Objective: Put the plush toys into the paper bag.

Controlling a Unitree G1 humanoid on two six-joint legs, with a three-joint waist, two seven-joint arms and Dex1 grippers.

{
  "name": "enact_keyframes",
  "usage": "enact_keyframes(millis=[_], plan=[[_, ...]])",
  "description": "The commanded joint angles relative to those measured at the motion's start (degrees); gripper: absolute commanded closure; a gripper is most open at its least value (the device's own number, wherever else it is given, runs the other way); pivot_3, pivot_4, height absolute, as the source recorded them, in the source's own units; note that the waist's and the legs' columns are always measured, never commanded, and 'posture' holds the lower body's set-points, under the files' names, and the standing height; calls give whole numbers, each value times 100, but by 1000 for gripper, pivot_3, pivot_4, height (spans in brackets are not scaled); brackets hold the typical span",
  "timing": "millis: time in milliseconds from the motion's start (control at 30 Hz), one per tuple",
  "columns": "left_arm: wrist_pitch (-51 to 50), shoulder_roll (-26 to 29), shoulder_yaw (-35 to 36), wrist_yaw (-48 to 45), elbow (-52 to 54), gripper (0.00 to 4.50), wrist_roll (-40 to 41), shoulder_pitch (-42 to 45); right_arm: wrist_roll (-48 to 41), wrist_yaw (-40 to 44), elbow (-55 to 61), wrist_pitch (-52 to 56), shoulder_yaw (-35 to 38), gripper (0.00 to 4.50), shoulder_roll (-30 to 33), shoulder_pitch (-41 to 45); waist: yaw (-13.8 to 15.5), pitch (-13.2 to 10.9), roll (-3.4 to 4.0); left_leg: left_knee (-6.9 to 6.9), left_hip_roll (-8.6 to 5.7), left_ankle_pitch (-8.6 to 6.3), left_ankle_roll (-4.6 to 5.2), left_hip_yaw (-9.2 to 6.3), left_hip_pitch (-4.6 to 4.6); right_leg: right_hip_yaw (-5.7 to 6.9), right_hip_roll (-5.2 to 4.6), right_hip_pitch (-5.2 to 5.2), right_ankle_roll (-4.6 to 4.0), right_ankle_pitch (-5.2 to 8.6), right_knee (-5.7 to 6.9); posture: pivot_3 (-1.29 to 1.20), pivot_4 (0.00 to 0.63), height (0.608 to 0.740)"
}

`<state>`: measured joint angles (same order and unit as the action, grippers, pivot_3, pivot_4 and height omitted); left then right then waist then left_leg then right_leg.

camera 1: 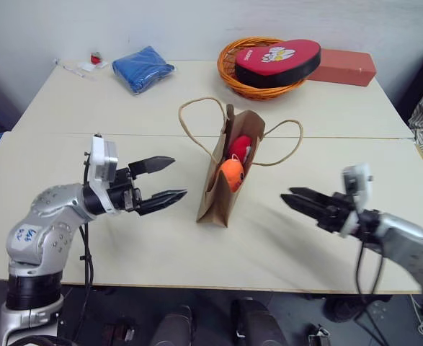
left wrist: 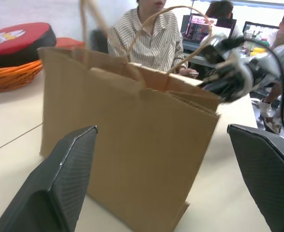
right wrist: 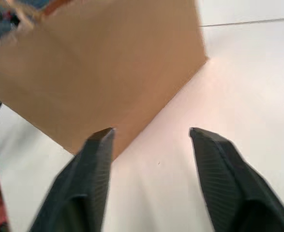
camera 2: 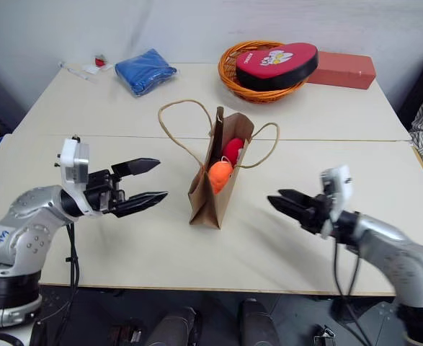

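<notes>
1. Brown kraft paper, thin and unbraced: the paper bag [camera 1: 222, 184] stands upright on the worktop [camera 1: 326, 115] with both plush toys already in its open mouth, the red toy [camera 1: 241, 148] deeper in and the orange toy [camera 1: 232, 174] riding high at the near lip.
2. The orange toy looks least settled. I judge that a knock to the bag could roll it over the lip and back onto the worktop.
3. The bag is narrow at its base and its cord handles [camera 1: 197, 119] loop outward on either side. A finger catching a loop would likely tip the bag over.
4. The left gripper [camera 1: 164, 180] hovers just beside the bag on its left, fingers spread wide and holding nothing. A sweep toward the bag would push its wall in.
5. The right gripper [camera 1: 297, 198] sits near the bag on the opposite side, fingers parted and empty. A careless pull past the right-hand loop carries the same snagging risk.
6. Behind the bag, well apart, an orange basket [camera 1: 233, 72] carries a red heart cushion [camera 1: 276, 61]. Mistaking the cushion for a toy would be an error.
</notes>
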<state>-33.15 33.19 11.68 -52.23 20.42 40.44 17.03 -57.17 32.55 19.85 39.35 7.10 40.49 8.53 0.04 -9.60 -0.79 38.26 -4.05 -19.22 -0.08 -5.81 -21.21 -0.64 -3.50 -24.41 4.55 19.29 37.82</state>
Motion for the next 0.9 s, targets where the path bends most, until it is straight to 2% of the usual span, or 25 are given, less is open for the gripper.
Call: enact_keyframes(millis=[33, 133, 300, 400, 667, 900], plan=[[159, -166, -114, 405, 479, 0, -107, -267, 788, 336, 121, -546, -379, 3470, -195, 183, 8, 0, 0, 0, 0, 0, 0, 0, 0, 0, 0, 0, 0, 0, -2, 0, 150, 740], [176, -405, -274, 743, 791, 0, -102, -445, 1335, 402, 58, -723, -831, 4461, -453, 344, 21, 1, -1, 2, -2, 0, 0, -1, 0, 1, 0, 1, 0, 0, -4, 0, 150, 740], [185, -650, -425, 1225, 1046, 0, -172, -538, 1794, 585, 272, -788, -1264, 4461, -752, 490, 56, 1, -1, 2, -4, 0, -1, -3, 0, 1, -1, 2, 0, 0, -5, 0, 150, 740], [328, -790, -741, 1441, 1133, 0, -469, -623, 1753, 504, 502, -675, -1415, 4461, -1031, 583, 79, 1, -1, 1, -5, 0, -1, -3, 2, 1, -1, 2, -1, 0, -5, 0, 150, 740], [513, -1181, -1240, 2011, 956, 0, -994, -492, 2251, 514, 230, -693, -1777, 4461, -1487, 884, 90, 1, -1, 1, -6, 0, -1, -3, 3, 1, 0, 1, -1, 0, -4, 0, 150, 740], [635, -1371, -1330, 2363, 676, 0, -1401, -322, 2498, 586, 103, -626, -1850, 4461, -1646, 934, 116, 1, -1, 1, -9, 0, -2, -2, 4, 2, -1, 1, -1, 0, -4, 0, 150, 740]])
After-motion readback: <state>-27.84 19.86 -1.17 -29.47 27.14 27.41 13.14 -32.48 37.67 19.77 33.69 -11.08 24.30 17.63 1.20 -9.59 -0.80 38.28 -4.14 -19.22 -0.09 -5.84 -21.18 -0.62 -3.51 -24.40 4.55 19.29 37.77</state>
